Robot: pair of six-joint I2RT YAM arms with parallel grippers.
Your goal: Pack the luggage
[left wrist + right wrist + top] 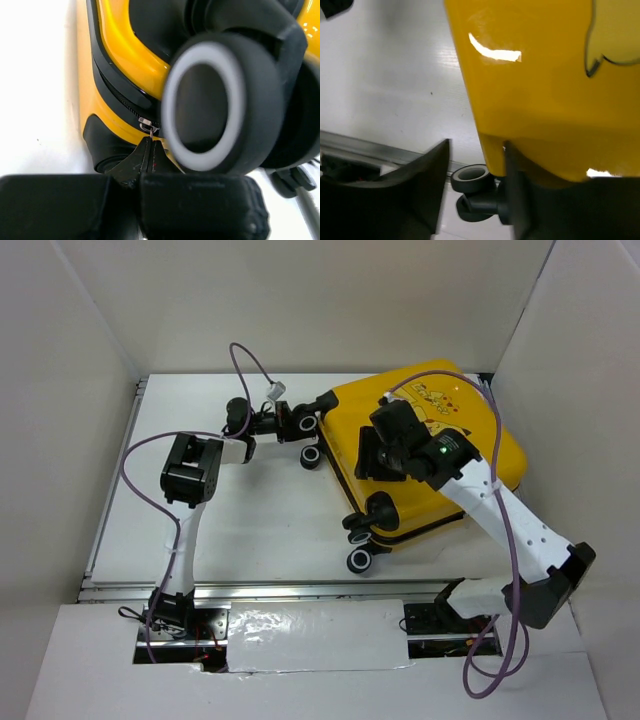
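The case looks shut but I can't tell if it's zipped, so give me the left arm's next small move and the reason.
Probably draw the zipper pull slowly along the seam, away from the wheel. The left gripper is pinched on its tab, the luggage lies flat with its lid closed, and the right gripper is moving open above the lid.

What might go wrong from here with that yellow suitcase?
1. The left gripper pinches only the end of the small zipper tab, so the tab may slip free.
2. The wheel sits right beside the zip, so the fingers may bump it.
3. The right gripper is open above the glossy suitcase, so a tug might slide the case.
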